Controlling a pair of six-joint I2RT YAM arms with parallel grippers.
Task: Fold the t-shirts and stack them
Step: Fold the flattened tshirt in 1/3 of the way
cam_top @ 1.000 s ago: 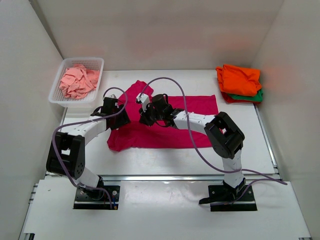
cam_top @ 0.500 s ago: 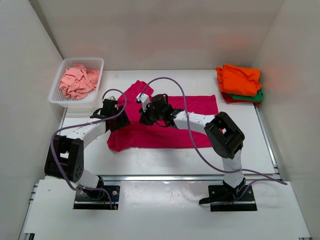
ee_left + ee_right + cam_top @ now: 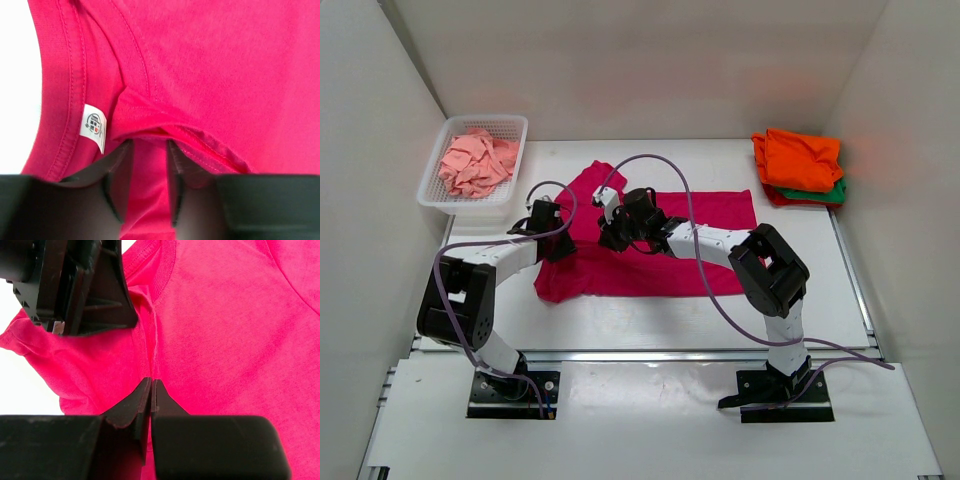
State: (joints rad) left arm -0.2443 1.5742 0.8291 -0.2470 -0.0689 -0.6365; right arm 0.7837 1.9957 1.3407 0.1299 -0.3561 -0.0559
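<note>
the left claw has its tips half buried in a bunched collar fold of the soft magenta-pink cloth t-shirt, narrow and gripping it. the right claw pinches a crease just beside it. the shirt lies spread beneath both. the left claw has come down slightly since a moment ago.
</note>
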